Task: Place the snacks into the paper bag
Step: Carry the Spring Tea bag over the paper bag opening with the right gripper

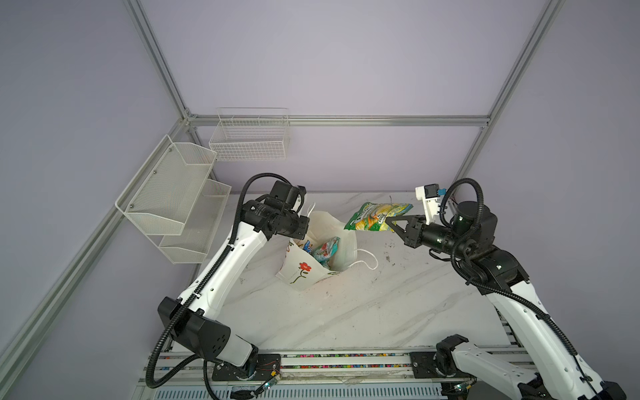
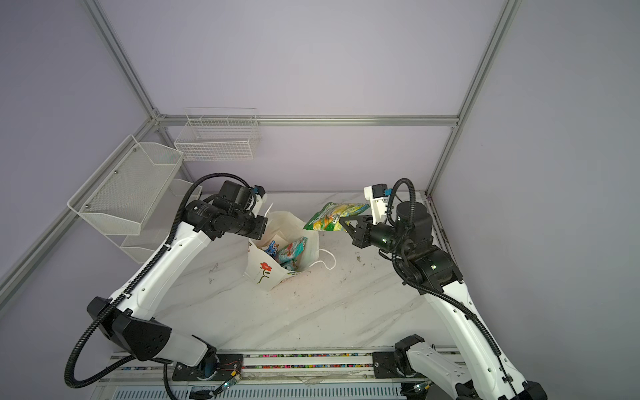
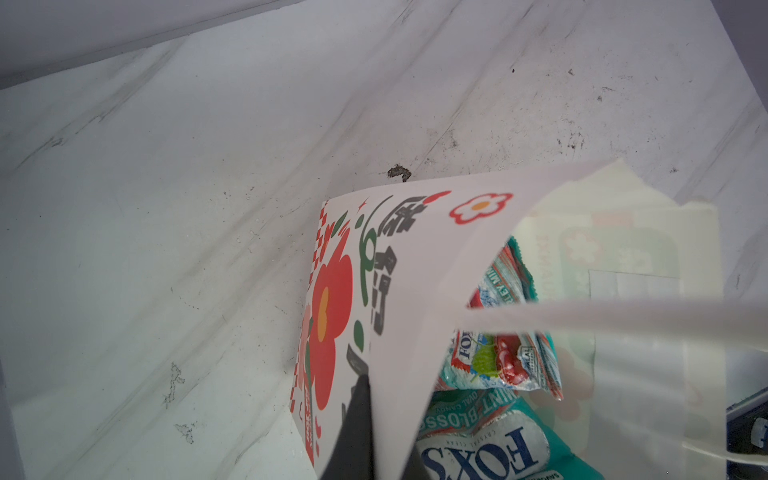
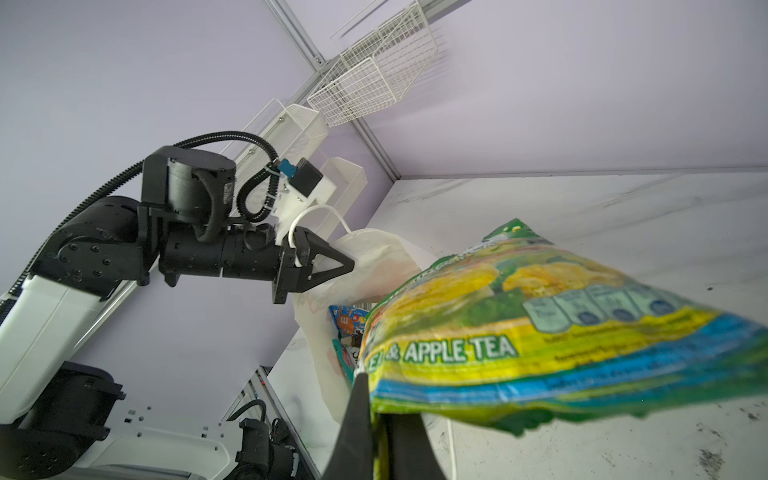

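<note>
Here, right tool (image 1: pixel 390 223) clamps glossy green-yellow packet (image 1: pixel 375 214); left tool (image 4: pixel 349 264) pinches flowered paper bag (image 1: pixel 300 274).

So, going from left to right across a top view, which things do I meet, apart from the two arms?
two-tier mesh rack → wire basket → paper bag → green-yellow snack packet

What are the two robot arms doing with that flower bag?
They are packing snacks. The left gripper pinches the rim of the paper bag, holding it open. The right gripper grips a green-yellow candy packet in the air, right by the bag's open top but not yet inside. A teal-red packet and a small blue packet already lie in the bag.
</note>
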